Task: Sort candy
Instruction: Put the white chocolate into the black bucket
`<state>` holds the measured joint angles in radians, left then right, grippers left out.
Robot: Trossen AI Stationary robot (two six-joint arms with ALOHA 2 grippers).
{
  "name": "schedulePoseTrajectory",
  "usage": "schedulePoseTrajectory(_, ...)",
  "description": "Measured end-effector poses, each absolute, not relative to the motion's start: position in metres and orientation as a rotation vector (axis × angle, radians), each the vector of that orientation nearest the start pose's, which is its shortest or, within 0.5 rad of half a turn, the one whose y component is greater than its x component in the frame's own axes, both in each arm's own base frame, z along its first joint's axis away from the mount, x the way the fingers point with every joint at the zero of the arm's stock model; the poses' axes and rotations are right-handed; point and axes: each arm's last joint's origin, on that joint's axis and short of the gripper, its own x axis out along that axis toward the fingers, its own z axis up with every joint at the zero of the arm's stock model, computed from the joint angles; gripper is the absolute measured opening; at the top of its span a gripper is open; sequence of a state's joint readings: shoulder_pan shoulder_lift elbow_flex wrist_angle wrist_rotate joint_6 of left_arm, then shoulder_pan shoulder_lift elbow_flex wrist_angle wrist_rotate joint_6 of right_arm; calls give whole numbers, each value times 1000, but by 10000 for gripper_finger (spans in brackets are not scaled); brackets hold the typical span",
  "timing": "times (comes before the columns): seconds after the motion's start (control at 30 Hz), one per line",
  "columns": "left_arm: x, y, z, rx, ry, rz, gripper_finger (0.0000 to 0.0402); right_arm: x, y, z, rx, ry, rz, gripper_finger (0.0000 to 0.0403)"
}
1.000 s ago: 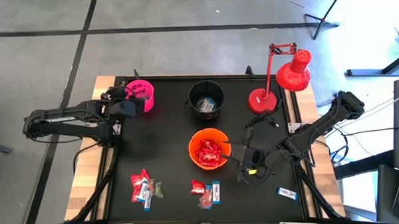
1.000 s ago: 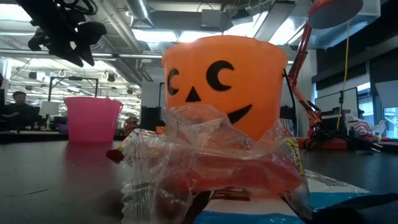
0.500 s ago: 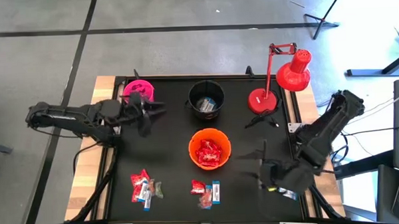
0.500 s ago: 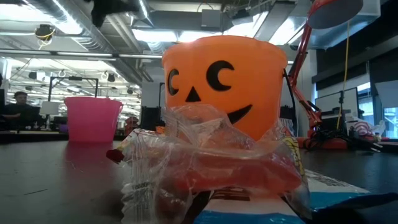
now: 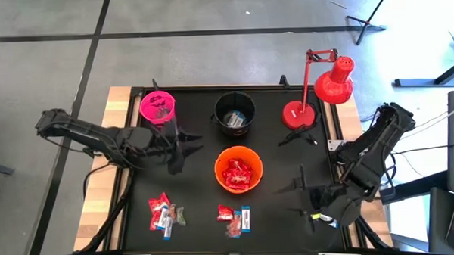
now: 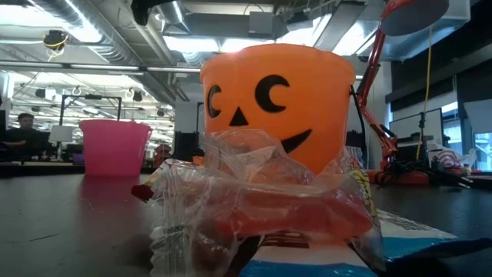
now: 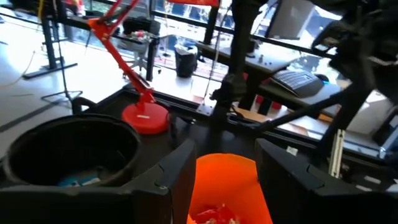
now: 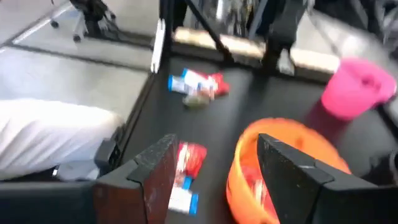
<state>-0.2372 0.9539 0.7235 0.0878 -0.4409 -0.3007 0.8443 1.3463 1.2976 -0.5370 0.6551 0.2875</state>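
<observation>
Loose candy lies in two piles near the table's near edge, one pile [image 5: 163, 213] on the left and one pile [image 5: 234, 218] in the middle; the second fills the low view's foreground [image 6: 261, 208]. Red packets sit in the orange pumpkin bucket [image 5: 238, 169]. My left gripper [image 5: 188, 146] hovers open just left of that bucket, which shows between its fingers [image 7: 227, 186]. My right gripper [image 5: 294, 198] is open to the bucket's right and nearer the near edge, facing the candy [image 8: 186, 162] and the bucket [image 8: 280, 168]. Neither gripper holds anything.
The black bucket [image 5: 235, 116] holds a blue-and-white piece, and the pink bucket [image 5: 157, 107] stands at the far left. A red desk lamp [image 5: 298, 114] occupies the far right corner. Bare black table lies between the buckets and the candy piles.
My left gripper has left the pink bucket and travelled toward the table's right and near side, ending beside the orange bucket. My right arm has swung its wrist toward the near edge, covering the blue-and-white bar that lay at the near right.
</observation>
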Motion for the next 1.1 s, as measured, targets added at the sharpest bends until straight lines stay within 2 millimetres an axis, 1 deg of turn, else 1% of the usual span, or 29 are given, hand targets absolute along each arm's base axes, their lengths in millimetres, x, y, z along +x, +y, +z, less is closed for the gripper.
schedulePoseTrajectory(0.1,213,-42,305,-226,115,214,153,197,198,349,-6,583,132,220)
schedulePoseTrajectory(0.2,213,-43,305,-214,115,221,153,188,195,336,148,807,142,220)
schedulePoseTrajectory(0.27,213,-43,305,-215,114,222,153,183,193,325,236,958,79,220)
schedulePoseTrajectory(0.33,213,-43,305,-216,111,221,153,176,194,314,275,1081,-11,220)
schedulePoseTrajectory(0.43,213,-43,306,-225,100,220,153,166,199,297,273,1220,-151,220)
schedulePoseTrajectory(0.53,213,-43,306,-228,100,220,153,157,211,280,259,1350,-190,220)
schedulePoseTrajectory(0.73,214,-43,307,-232,88,219,153,143,229,234,352,1492,-196,220)
schedulePoseTrajectory(0.9,214,-43,309,-237,75,217,153,123,229,194,423,1572,-234,220)
schedulePoseTrajectory(1.0,214,-43,309,-239,69,216,153,111,228,177,454,1629,-258,220)
schedulePoseTrajectory(1.1,214,-43,309,-239,68,216,153,100,229,167,471,1646,-250,220)
